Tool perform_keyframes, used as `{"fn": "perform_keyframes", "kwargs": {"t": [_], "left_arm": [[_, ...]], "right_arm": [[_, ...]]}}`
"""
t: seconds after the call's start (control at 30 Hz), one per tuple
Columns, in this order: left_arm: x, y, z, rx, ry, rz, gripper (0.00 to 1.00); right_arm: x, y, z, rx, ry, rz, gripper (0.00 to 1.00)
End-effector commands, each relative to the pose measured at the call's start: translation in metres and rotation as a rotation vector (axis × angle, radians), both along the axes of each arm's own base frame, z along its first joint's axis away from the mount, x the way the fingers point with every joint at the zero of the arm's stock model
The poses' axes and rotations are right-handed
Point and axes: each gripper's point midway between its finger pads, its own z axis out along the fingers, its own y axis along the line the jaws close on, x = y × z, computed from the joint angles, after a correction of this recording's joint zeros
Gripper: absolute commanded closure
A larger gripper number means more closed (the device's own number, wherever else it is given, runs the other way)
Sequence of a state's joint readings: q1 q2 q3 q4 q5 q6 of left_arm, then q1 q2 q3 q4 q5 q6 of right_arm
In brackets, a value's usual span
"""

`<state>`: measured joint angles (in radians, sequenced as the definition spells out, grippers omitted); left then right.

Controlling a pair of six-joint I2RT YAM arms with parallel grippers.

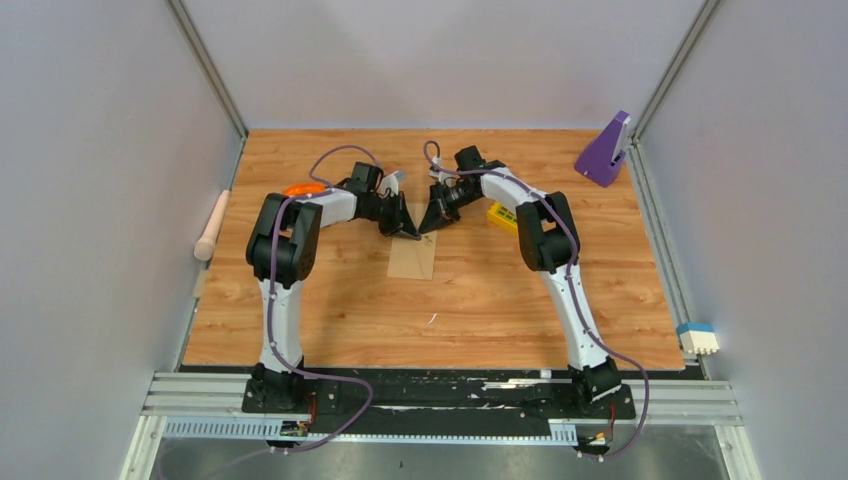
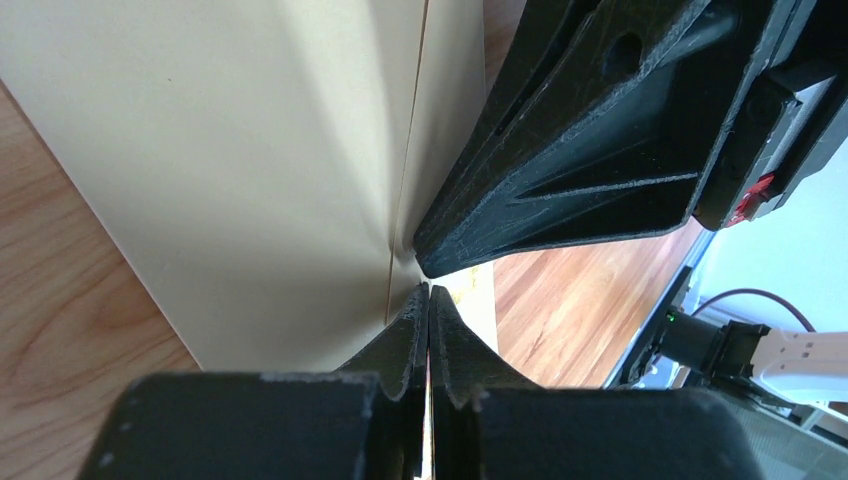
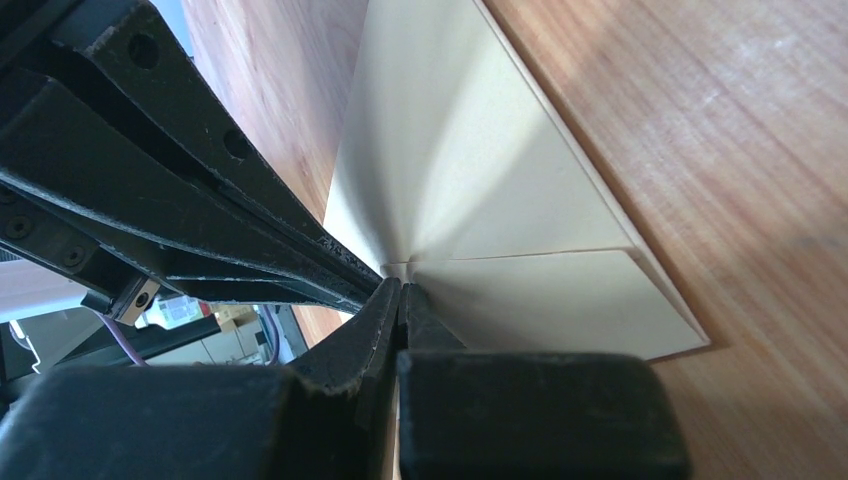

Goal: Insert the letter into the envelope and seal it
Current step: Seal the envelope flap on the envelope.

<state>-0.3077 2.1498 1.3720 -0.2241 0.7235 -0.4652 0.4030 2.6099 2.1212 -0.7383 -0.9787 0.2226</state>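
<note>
The envelope (image 1: 412,262) lies flat on the wooden counter (image 1: 480,310), about midway between its left and right edges and a little toward the far edge. Both arms reach inward and meet near the envelope's middle. The left pincer (image 1: 408,231) is clenched, its two fingers pressed together with no gap, and its tip rests on the tan paper. The right pincer (image 1: 428,224) is clenched as well and comes down from the opposite side, so the two tips almost touch each other.

In the left wrist view, the closed fingers (image 2: 412,320) sit at a crease in the envelope (image 2: 250,150). In the right wrist view, the folds of the envelope (image 3: 480,180) fan out from that same spot. I cannot tell whether either pincer has paper nipped between its fingers.

A yellow block (image 1: 503,217) lies just beside the right forearm. A purple stand (image 1: 605,150) sits in the far right corner, and an orange item (image 1: 303,189) shows behind the left arm.
</note>
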Motion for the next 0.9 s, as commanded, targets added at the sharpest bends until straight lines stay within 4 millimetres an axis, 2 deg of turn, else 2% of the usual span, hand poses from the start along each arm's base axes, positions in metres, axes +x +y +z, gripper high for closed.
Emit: {"fn": "perform_keyframes", "kwargs": {"t": [0.0,0.37,0.6,0.87], "left_arm": [[0.003,0.032,-0.040,0.195,-0.011,0.061,1.00],[-0.023,0.035,-0.026,0.175,-0.062,-0.063,1.00],[-0.032,0.035,-0.022,0.167,-0.070,-0.090,1.00],[-0.035,0.029,-0.002,0.130,-0.138,-0.139,1.00]], "right_arm": [[-0.013,-0.004,-0.044,-0.156,-0.025,0.015,1.00],[-0.011,-0.004,-0.042,-0.159,-0.034,0.016,1.00],[-0.012,-0.005,-0.044,-0.164,-0.034,0.017,1.00],[-0.010,-0.005,-0.045,-0.171,-0.039,0.015,1.00]]}}
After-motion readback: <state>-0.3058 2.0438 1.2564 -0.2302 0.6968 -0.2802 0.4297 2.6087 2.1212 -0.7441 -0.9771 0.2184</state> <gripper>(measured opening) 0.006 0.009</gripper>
